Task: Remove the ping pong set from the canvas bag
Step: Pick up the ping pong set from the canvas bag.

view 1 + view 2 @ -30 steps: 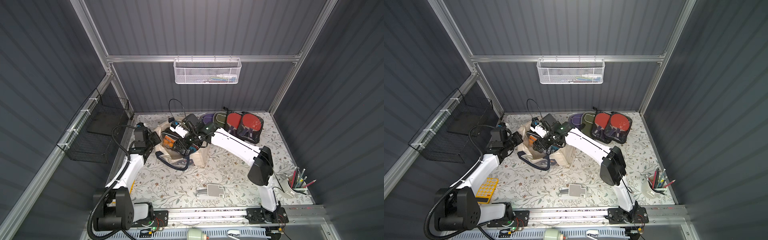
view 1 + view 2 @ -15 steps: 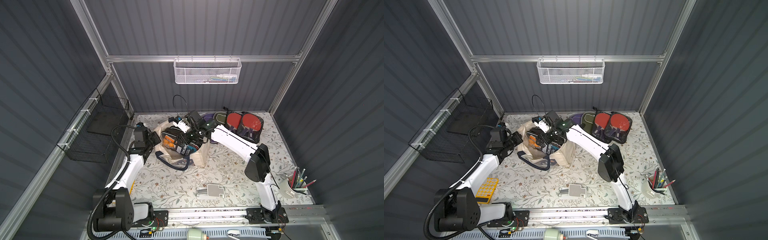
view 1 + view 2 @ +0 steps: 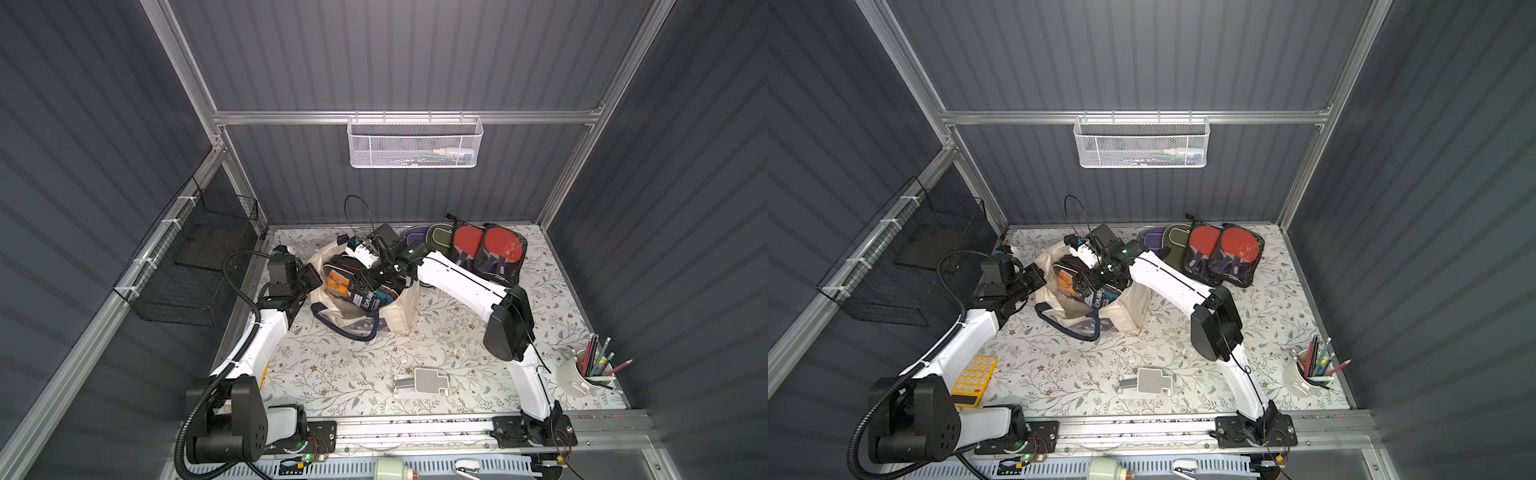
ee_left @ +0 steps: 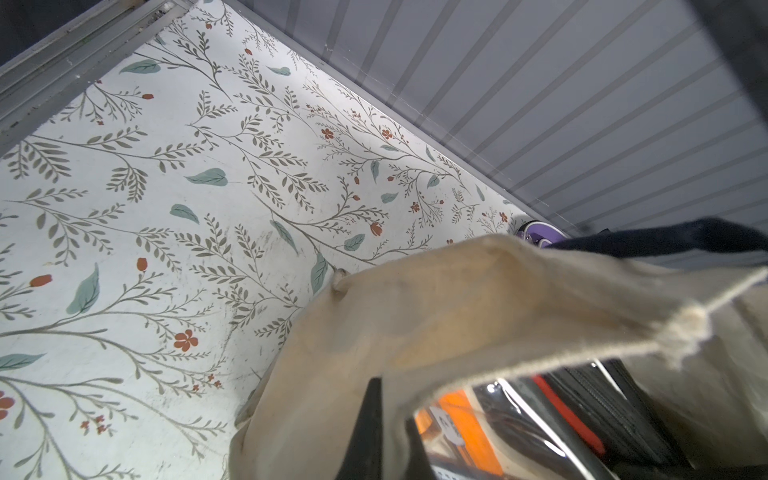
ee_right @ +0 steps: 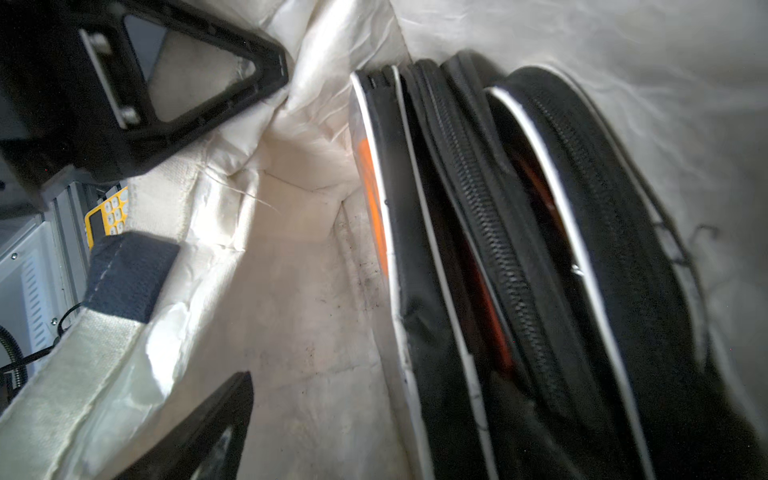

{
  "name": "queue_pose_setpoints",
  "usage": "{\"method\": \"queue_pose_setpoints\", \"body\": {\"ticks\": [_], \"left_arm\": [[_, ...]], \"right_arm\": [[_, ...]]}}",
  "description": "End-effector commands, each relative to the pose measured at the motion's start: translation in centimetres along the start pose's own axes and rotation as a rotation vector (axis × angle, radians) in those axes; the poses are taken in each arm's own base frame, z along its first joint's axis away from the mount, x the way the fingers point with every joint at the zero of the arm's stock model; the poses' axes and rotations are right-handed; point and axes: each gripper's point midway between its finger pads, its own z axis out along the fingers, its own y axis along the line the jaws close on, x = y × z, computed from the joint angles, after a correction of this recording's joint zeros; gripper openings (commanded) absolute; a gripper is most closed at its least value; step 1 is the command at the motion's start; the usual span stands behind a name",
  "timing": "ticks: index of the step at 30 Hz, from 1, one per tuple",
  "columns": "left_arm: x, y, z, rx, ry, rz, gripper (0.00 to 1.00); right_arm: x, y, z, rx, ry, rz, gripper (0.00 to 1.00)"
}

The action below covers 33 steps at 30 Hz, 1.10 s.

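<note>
As bag (image 3: 401,308) gapes up, pp set (image 3: 367,296) stands edgewise.

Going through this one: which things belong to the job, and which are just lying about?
In the job: canvas bag, ping pong set inside it, left gripper shut on the bag's rim, right gripper open inside the bag.
Lying about: paddle cases by the back wall, pencil cup, yellow calculator, grey stand, white wire basket, black wire basket.
</note>
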Motion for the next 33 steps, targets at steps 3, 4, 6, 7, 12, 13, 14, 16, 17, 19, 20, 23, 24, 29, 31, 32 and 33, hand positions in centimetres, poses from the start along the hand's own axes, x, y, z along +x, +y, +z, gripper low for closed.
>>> {"method": "queue_pose_setpoints", "body": {"ticks": [3, 4, 6, 7, 12, 13, 14, 16, 17, 19, 20, 23, 24, 29, 31, 32, 33], "left_arm": [[0.7, 0.5, 0.1, -0.007, 0.015, -0.014, 0.0], [0.6, 0.5, 0.1, -0.005, 0.015, -0.015, 0.0], [0.7, 0.5, 0.1, -0.005, 0.016, -0.014, 0.0], [0.6, 0.5, 0.0, -0.006, 0.014, -0.014, 0.0], [0.4, 0.4, -0.2, -0.006, 0.007, -0.012, 0.0], [0.4, 0.5, -0.2, -0.008, 0.008, -0.011, 0.0], [0.5, 0.5, -0.2, -0.01, 0.007, -0.01, 0.0], [0.5, 0.5, -0.2, -0.009, 0.007, -0.009, 0.0], [0.5, 0.5, -0.2, -0.01, 0.008, -0.009, 0.0], [0.6, 0.6, -0.2, -0.011, 0.009, -0.01, 0.0], [0.6, 0.6, -0.1, -0.012, 0.011, -0.01, 0.0], [0.6, 0.6, -0.2, -0.011, 0.009, -0.009, 0.0], [0.5, 0.5, -0.2, -0.01, 0.006, -0.009, 0.0], [0.2, 0.5, -0.4, -0.014, -0.003, -0.005, 0.0], [0.2, 0.5, -0.5, -0.014, -0.003, -0.006, 0.0], [0.2, 0.5, -0.4, -0.014, -0.003, -0.007, 0.0], [0.2, 0.6, -0.4, -0.017, -0.003, -0.007, 0.0]], "right_arm": [[2.0, -0.8, 2.4, -0.009, 0.049, 0.028, 0.81], [2.1, -0.9, 2.7, -0.009, 0.054, 0.028, 0.8], [2.3, -1.2, 3.1, 0.0, 0.055, 0.029, 0.8], [2.4, -1.5, 3.4, 0.009, 0.057, 0.03, 0.8], [2.6, -2.0, 4.4, 0.017, 0.064, 0.032, 0.79], [2.7, -2.2, 4.7, 0.022, 0.066, 0.033, 0.78], [2.7, -2.3, 4.8, 0.025, 0.067, 0.035, 0.76], [2.9, -2.5, 5.1, 0.029, 0.07, 0.036, 0.71], [3.0, -2.6, 5.2, 0.033, 0.072, 0.036, 0.67], [3.1, -2.8, 5.3, 0.043, 0.072, 0.035, 0.58], [3.2, -2.9, 5.3, 0.048, 0.072, 0.034, 0.53], [3.3, -3.1, 5.3, 0.058, 0.076, 0.033, 0.29], [3.3, -3.0, 5.3, 0.061, 0.076, 0.03, 0.2], [2.8, -3.3, 4.5, 0.088, 0.053, 0.019, 0.0], [2.2, -3.2, 3.9, 0.097, 0.033, 0.012, 0.0], [2.0, -3.2, 3.6, 0.1, 0.027, 0.009, 0.0], [1.6, -3.1, 3.2, 0.106, 0.017, 0.004, 0.0]]}}
